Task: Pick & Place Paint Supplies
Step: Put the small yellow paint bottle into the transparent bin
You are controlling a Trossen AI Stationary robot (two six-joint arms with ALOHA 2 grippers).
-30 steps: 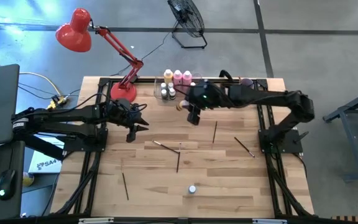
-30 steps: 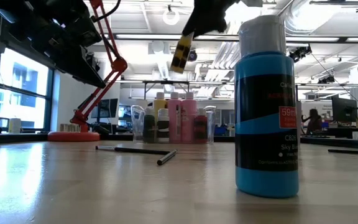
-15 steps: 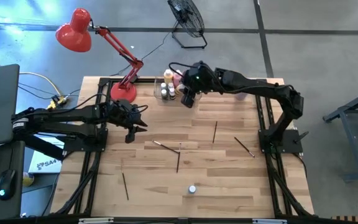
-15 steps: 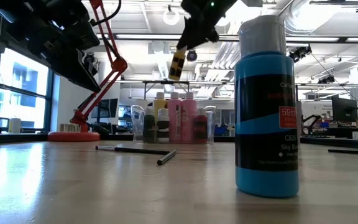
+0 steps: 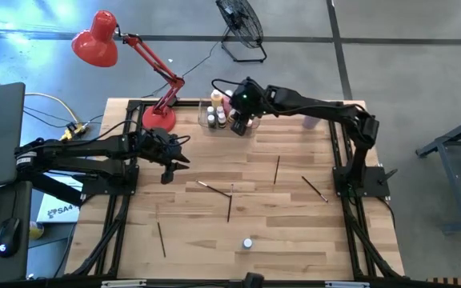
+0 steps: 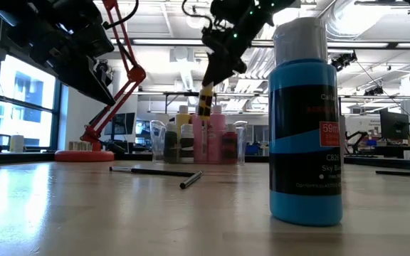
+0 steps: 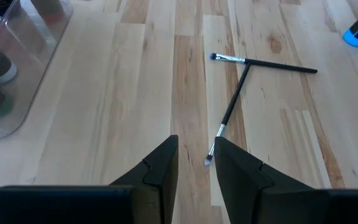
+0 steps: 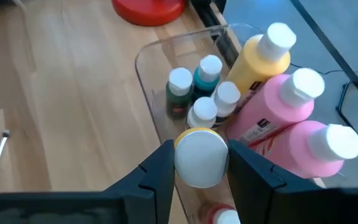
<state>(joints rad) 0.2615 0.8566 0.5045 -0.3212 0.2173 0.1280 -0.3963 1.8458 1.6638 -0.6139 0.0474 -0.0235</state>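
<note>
While stretched along the far edge of the wooden table, clamps a small yellow bottle with the right gripper, fingers pressed on either side of its white cap. Hangs it in the air right over the clear bin, not touching anything below. Over on the left, parks the left gripper low above the boards, well apart from the bin, fingers parted by a narrow gap and nothing between them. Behind it, shows off a red desk lamp bent over the back left corner. Inside the bin, packs in a tall yellow-orange bottle and two tall pink bottles side by side, with a cluster of tiny white-capped bottles just beside them. Down near the front edge, leaves a blue bottle standing upright alone. Out on the open boards, scatters thin paintbrushes: a crossed pair mid-table, two toward the right, one at front left.
</note>
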